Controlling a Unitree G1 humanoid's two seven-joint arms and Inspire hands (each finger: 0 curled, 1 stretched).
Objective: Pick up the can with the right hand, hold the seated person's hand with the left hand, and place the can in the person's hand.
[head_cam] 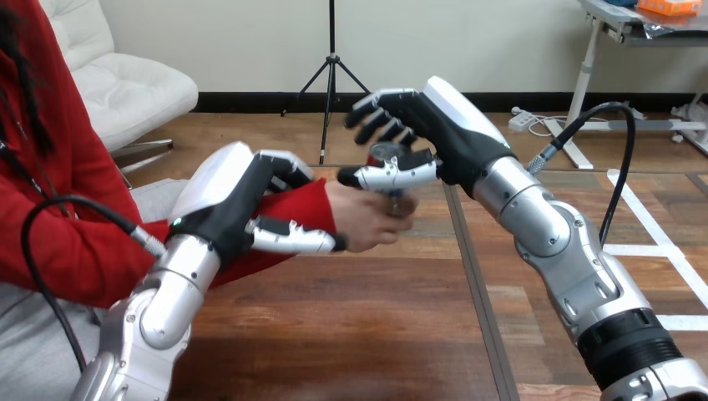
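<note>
We see the left robot hand (227, 199) loosely around the person's wrist where the red sleeve (305, 200) ends, its fingers (284, 165) curled over the top and its thumb (288, 238) beneath. The person's hand (363, 219) is raised above the tabletop (351, 334), and the small red and blue can (386, 154) stands upright in it, the person's fingers closed around its lower part. The right robot hand (442, 121) sits just behind and above the can. We see its fingers (373, 117) spread and almost straight, released from the can, while its thumb (392, 174) lies across the can's front.
</note>
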